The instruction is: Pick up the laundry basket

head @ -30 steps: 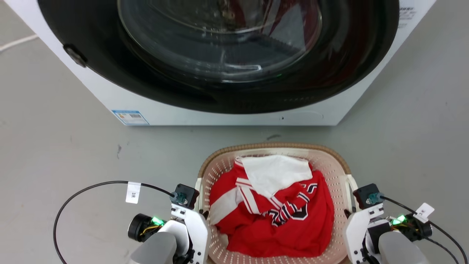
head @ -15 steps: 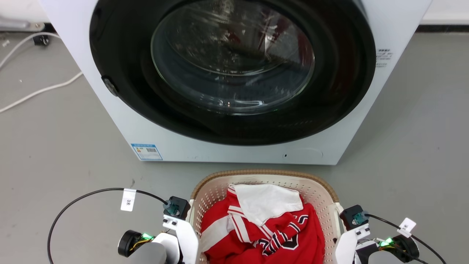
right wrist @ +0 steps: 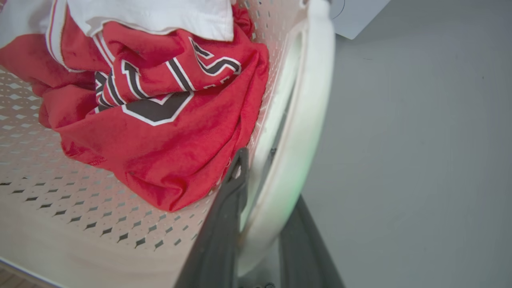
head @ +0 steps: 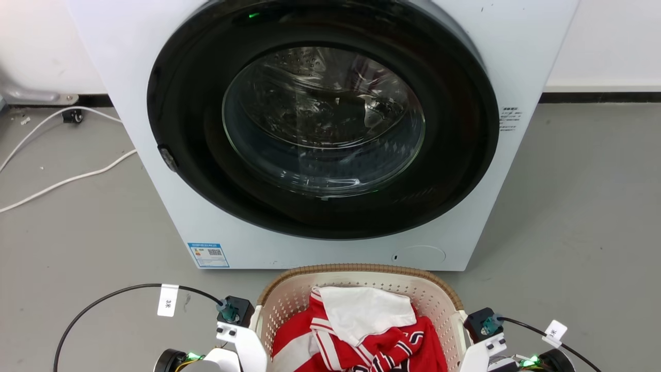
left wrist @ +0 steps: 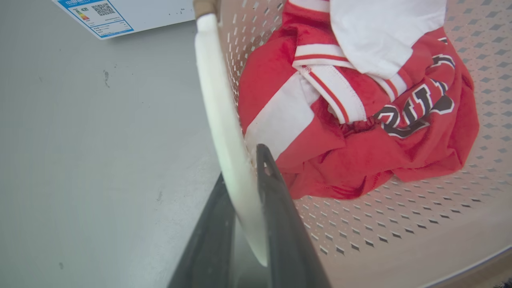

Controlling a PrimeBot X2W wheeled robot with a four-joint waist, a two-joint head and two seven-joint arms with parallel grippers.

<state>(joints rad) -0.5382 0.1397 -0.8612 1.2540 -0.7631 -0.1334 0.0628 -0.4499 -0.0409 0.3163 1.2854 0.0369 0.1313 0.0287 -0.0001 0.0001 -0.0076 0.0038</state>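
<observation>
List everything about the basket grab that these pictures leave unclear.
1. Head view: the bottom edge cuts off the near half of the laundry basket.
2. Left wrist view: the handle hides the outer fingertip of the left gripper.
3. Both wrist views: the basket's walls hide its underside, so floor contact is unknown.
4. Head view: the label on the washer is too small to read; glare on the door glass veils the drum.
</observation>
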